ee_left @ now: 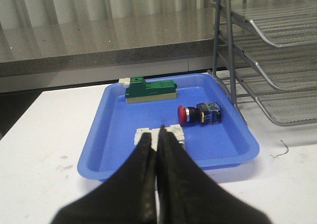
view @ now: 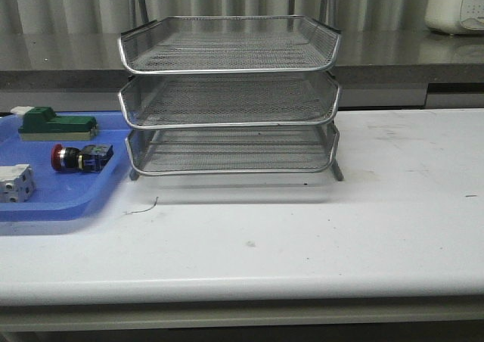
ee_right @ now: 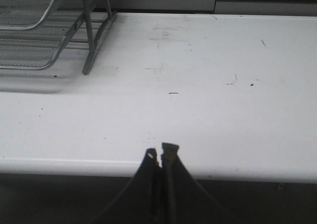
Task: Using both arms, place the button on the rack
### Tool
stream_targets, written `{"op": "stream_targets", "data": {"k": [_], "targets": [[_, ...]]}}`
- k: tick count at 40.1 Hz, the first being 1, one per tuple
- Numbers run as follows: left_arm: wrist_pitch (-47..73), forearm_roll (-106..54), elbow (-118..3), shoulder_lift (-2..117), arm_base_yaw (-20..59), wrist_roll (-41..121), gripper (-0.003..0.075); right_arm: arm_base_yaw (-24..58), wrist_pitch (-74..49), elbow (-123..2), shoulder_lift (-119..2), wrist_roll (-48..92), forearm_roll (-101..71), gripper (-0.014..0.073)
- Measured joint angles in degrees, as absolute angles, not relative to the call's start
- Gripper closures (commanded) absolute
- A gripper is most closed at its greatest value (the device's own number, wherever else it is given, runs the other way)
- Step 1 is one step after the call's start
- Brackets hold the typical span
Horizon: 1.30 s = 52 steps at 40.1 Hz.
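The button (view: 79, 157) lies on its side in the blue tray, red cap to the left, blue rear block to the right; the left wrist view shows the button (ee_left: 199, 113) too. The three-tier wire rack (view: 231, 92) stands at the table's middle back. My left gripper (ee_left: 157, 134) is shut and empty, hovering near the tray's front edge, short of the button. My right gripper (ee_right: 160, 152) is shut and empty above the table's front edge, well right of the rack's leg (ee_right: 91, 48). Neither arm shows in the front view.
The blue tray (view: 57, 202) at the left also holds a green-and-white block (view: 54, 122) and a white cube-like part (view: 15, 183). A small wire scrap (view: 144, 206) lies on the white table (view: 363, 206) in front of the rack. A grey counter runs behind.
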State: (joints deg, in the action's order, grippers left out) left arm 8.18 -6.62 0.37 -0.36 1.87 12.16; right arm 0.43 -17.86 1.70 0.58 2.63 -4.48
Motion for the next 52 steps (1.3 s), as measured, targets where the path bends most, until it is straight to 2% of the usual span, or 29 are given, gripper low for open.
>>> {"op": "stream_targets", "data": {"k": [32, 47, 52], "targets": [[8.18, -6.62, 0.37, -0.36, 1.87, 12.16, 0.0739, 0.43, -17.11, 1.7, 0.58, 2.63, -4.48, 0.0654], [7.82, -6.62, 0.37, -0.36, 1.87, 12.16, 0.0739, 0.43, -10.74, 1.7, 0.58, 2.67, -4.48, 0.0654], [3.61, -6.77, 0.37, -0.36, 1.87, 12.16, 0.0739, 0.43, -8.79, 1.7, 0.58, 2.67, -4.48, 0.0654]]}}
